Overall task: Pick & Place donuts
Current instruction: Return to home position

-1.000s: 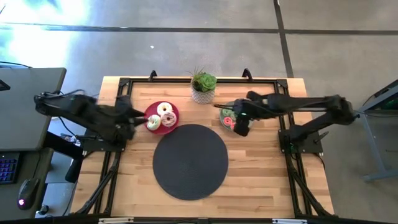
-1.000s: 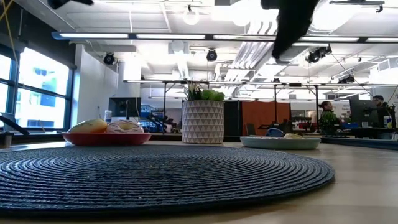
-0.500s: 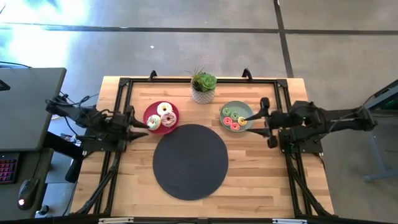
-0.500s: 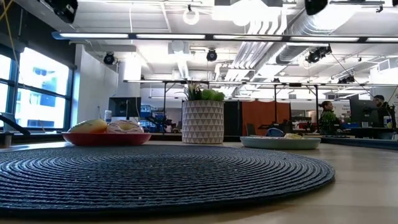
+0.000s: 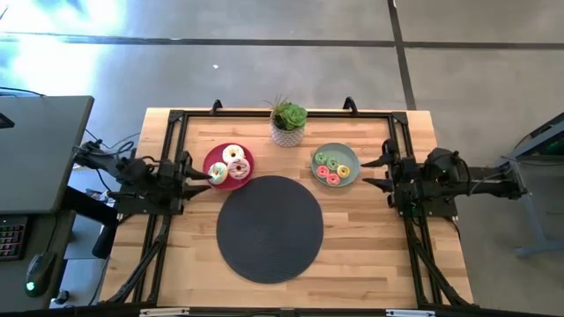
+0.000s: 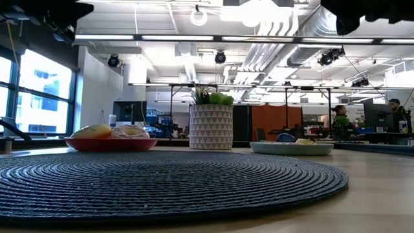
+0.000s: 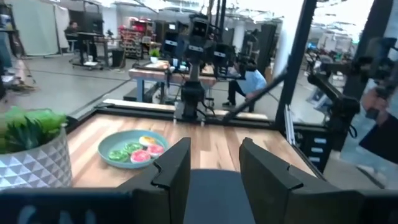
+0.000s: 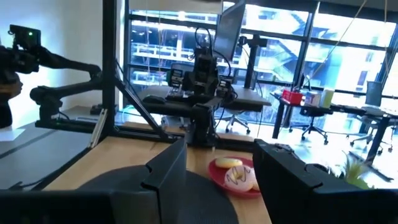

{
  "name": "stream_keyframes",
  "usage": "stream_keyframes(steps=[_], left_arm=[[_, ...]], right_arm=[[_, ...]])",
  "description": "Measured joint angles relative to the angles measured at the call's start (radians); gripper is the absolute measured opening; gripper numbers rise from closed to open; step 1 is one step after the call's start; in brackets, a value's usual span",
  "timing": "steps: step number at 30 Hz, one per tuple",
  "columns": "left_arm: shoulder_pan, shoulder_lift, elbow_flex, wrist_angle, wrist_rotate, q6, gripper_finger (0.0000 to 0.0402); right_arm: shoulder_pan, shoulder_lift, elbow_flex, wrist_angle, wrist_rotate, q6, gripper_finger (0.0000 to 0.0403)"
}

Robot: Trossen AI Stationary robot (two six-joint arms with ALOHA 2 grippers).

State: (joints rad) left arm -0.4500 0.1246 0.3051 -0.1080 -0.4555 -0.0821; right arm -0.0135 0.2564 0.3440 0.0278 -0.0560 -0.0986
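Three larger donuts, cream (image 5: 233,154), green-frosted (image 5: 218,173) and pink-sprinkled (image 5: 237,169), lie on a red plate (image 5: 247,155). Several mini donuts (image 5: 332,167) lie on a sage-green plate (image 5: 351,157), which also shows in the left wrist view (image 7: 107,144). My left gripper (image 5: 203,174) hovers open at the table's left side, just left of the red plate, pointing toward the right. My right gripper (image 5: 375,172) hovers open at the table's right side, just right of the green plate, pointing toward the left. Both wrist views show empty gaps between the fingers (image 7: 214,168) (image 8: 217,174).
A big black round mat (image 5: 270,228) lies in the table's middle, near both plates. A potted plant (image 5: 288,123) in a white patterned pot stands at the far edge between the plates. Black frame rails run along the table's edges. People sit in the room beyond.
My right gripper has drawn back from above the green plate toward the table's right edge and turned level. My left gripper has turned level beside the red plate. The donuts and plates have stayed in place.
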Motion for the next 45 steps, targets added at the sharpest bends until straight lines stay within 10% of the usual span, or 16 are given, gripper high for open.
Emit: stream_keyframes(steps=[21,45], left_arm=[[0.0,-0.001,-0.256,0.272,0.021,0.025,0.0131],[-0.002,0.015,-0.282,0.16,0.043,0.025,0.0131]], right_arm=[[0.0,-0.031,-0.267,0.26,0.0,-0.008,0.0173],[0.0,-0.028,-0.295,0.266,0.0,-0.007,0.0173]])
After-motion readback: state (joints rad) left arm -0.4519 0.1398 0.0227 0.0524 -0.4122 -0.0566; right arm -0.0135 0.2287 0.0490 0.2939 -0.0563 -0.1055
